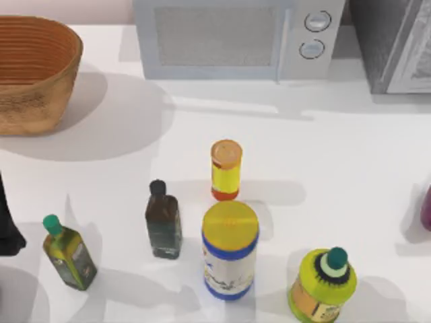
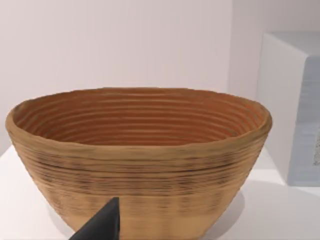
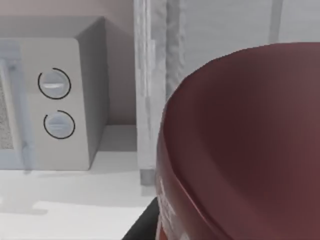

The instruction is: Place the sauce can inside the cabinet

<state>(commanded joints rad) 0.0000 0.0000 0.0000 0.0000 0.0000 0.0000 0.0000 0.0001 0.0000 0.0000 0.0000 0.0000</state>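
Three views, and each one gives you a different slice. From the top you get the whole spread on the white table [image 1: 350,155]: a woven basket [image 1: 34,74] at the far left, a pale grey microwave [image 1: 236,37] at the back, and the cabinet [image 1: 394,44] cut off in the back right corner, so you can't see inside it. Out front stand a slim yellow bottle [image 1: 225,169], a dark bottle [image 1: 163,221], a green-capped oil bottle [image 1: 67,252], a big yellow-lidded can [image 1: 230,250] and a lime-green jar [image 1: 323,286] cut off at the bottom edge. At the right edge there's a sliver of dark maroon [image 1: 426,208], too little to say much about. At the left edge sits a black bit of the left arm [image 1: 8,229].

Left wrist view: basically the basket [image 2: 140,155] close up, with the microwave's side [image 2: 295,110] beyond it. One dark finger [image 2: 102,225] pokes in at the bottom, and I can't tell how the left gripper's jaws stand.

Right wrist view is where the sauce can [image 3: 245,145] turns up, its maroon lid huge and right against the camera, facing the cabinet's door edge [image 3: 150,90] with the microwave knobs [image 3: 56,104] beside it. The can hides all of the right gripper but one dark finger at the bottom, so the jaws there are anyone's guess too.
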